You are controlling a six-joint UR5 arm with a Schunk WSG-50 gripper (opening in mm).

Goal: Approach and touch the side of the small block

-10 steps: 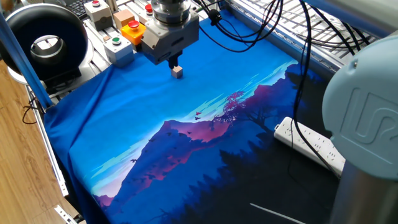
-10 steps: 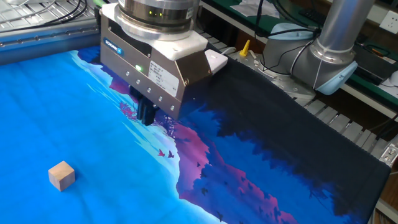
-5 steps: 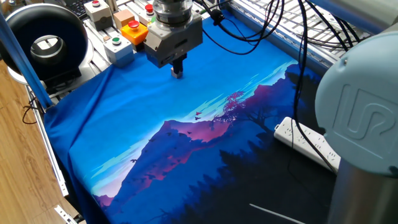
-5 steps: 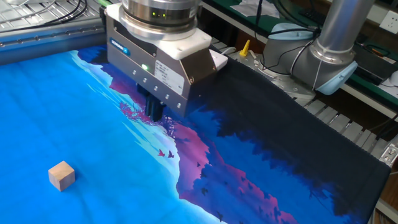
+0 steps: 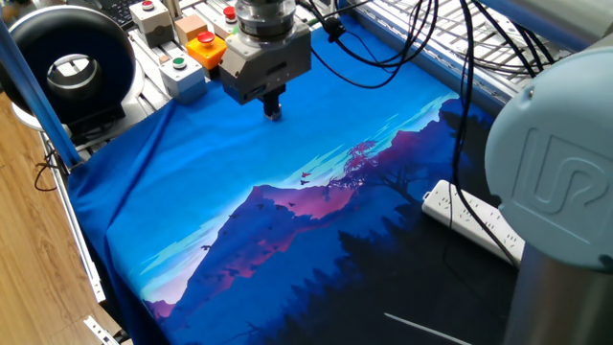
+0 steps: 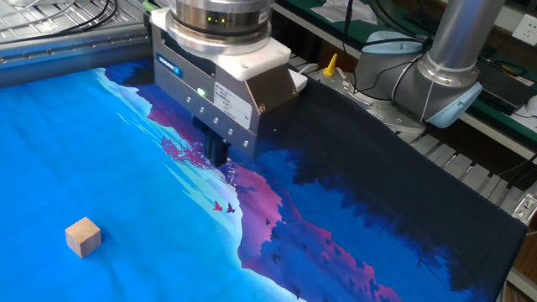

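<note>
The small block (image 6: 83,236) is a tiny tan cube lying on the blue part of the printed cloth (image 6: 101,151), at the lower left of the other fixed view. My gripper (image 6: 216,156) hangs over the cloth well to the block's upper right, clearly apart from it, with its dark fingers together and holding nothing. In one fixed view my gripper (image 5: 274,109) stands in front of the block's place, so the block is hidden there.
Boxes with red and green buttons (image 5: 182,48) stand past the cloth's far left edge, next to a black round device (image 5: 67,62). A white power strip (image 5: 479,225) lies at the right. Black cables (image 5: 402,38) hang behind the gripper. The arm's base (image 6: 453,67) stands at the back.
My gripper has moved a little sideways, away from the block in the other fixed view; in one fixed view its fingers now cover the block. The block has not moved.
</note>
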